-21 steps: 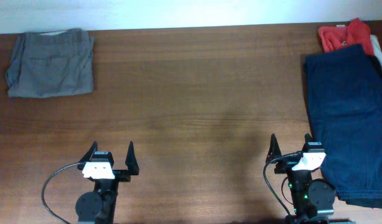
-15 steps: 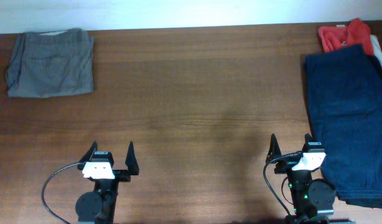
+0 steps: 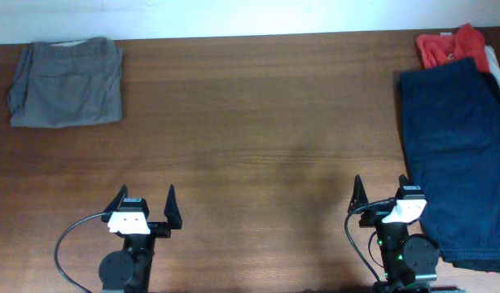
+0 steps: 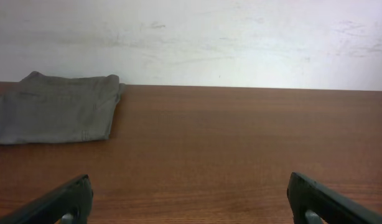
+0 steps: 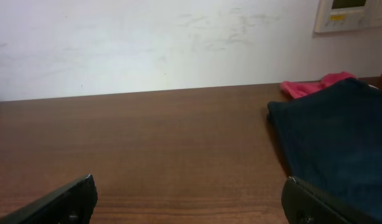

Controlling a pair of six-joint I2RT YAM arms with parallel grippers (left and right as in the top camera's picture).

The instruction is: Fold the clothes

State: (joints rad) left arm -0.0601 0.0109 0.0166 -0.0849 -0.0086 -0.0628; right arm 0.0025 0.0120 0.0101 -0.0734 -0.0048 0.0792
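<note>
The dark navy blue shorts [image 3: 458, 155] lie spread flat at the table's right side, also in the right wrist view [image 5: 340, 143]. A red garment [image 3: 445, 45] lies bunched behind them at the far right corner, also in the right wrist view [image 5: 309, 86]. Folded grey shorts [image 3: 67, 81] lie at the far left, also in the left wrist view [image 4: 54, 115]. My left gripper [image 3: 144, 203] is open and empty near the front edge. My right gripper [image 3: 380, 191] is open and empty, its right finger at the navy shorts' left edge. No black garment is in view.
The brown wooden table [image 3: 258, 130] stretches between the two piles. A white wall [image 4: 197, 37] runs behind its far edge. A pale cloth edge [image 3: 498, 69] shows under the navy shorts at the far right. A white wall panel [image 5: 349, 12] hangs above the red garment.
</note>
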